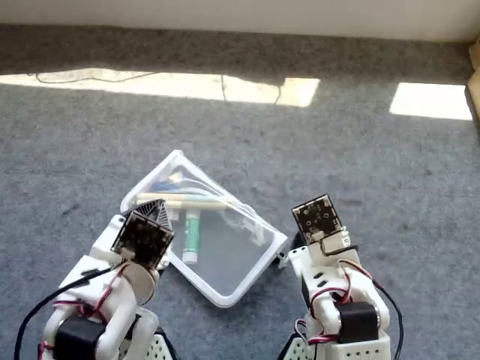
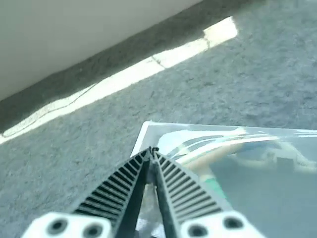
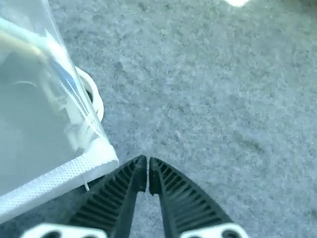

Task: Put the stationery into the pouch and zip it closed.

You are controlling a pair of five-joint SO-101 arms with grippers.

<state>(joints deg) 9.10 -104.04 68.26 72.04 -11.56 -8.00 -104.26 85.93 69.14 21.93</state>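
A clear pouch (image 1: 225, 259) with white edges lies flat on the grey carpet between the two arms. Inside it are a green and white marker (image 1: 192, 236) and a cream pen (image 1: 184, 201). My left gripper (image 2: 151, 151) is shut, its tips over the pouch's (image 2: 262, 193) white corner, with the cream pen (image 2: 210, 154) just beyond. My right gripper (image 3: 147, 162) is shut with nothing in it, hanging over bare carpet close beside another pouch corner (image 3: 94, 163). A white ring (image 3: 95, 96) lies at the pouch's edge there. In the high view the left arm (image 1: 142, 234) covers the pouch's near-left side, and the right arm (image 1: 321, 219) stands off its right corner.
Grey carpet (image 1: 360, 165) stretches all round the pouch. Bright sunlit patches (image 1: 431, 100) and a thin cable (image 1: 90, 75) cross the far part near the wall. A brown box edge (image 1: 475, 75) shows at the far right.
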